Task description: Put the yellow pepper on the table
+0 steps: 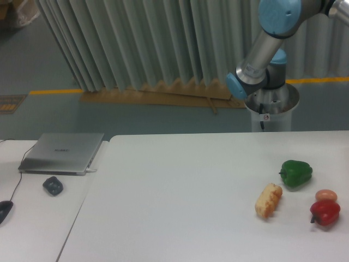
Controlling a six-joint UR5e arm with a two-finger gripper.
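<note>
The large white flat-topped table fills the lower part of the view, and its load sits bunched toward the right edge. A glossy green bell pepper lies nearest the far side of that group, tipped so its stem points left toward the table's middle. Just nearer the front edge lies a crusty tan bread roll, its long axis running from the front-left up to the back-right. To the right of the roll, a small smooth orange-brown egg-shaped object touches or nearly touches a shiny red bell pepper, whose dark stem points to the left front. No yellow pepper shows anywhere on the table or elsewhere in the view, so its place and heading cannot be told. Behind the table's far right corner stands the robot arm, silver tubes with light blue joint caps on a round grey pedestal that carries a small label too blurred to read. The arm rises out of the top edge, so the gripper is out of sight and its opening cannot be told. On the smaller white desk at the left lies a shut silver laptop with faint unreadable lettering on its lid, with a dark lumpy object, perhaps a pepper, just in front of it.
</note>
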